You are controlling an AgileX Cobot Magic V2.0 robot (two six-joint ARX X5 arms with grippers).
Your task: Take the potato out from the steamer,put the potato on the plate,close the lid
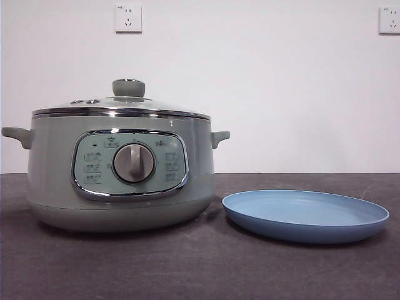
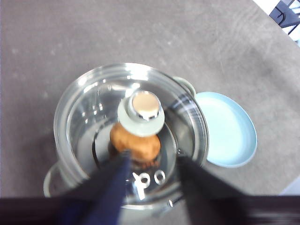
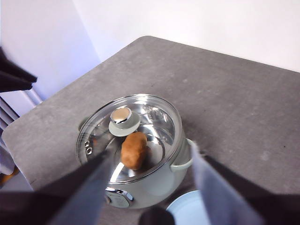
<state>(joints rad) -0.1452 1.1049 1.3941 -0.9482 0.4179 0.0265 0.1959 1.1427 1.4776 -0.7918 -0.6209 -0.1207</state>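
The sage-green steamer [image 1: 122,169] stands on the left of the table with the glass lid [image 1: 125,105] shut on it, green knob [image 1: 128,87] on top. The potato [image 2: 136,144] lies inside, seen through the glass, and also shows in the right wrist view [image 3: 133,150]. The light blue plate [image 1: 306,215] lies empty to the steamer's right. My left gripper [image 2: 152,161] hangs open and empty high above the lid [image 2: 93,108]. My right gripper [image 3: 150,152] is also open and empty, high above the steamer [image 3: 154,187]. Neither gripper shows in the front view.
The dark grey table [image 1: 200,269] ends at a white wall with two sockets [image 1: 128,19] [image 1: 389,19]. The table's far edges and a rounded corner show in the right wrist view [image 3: 140,40]. A dark frame part [image 3: 14,77] juts in beyond the table's side.
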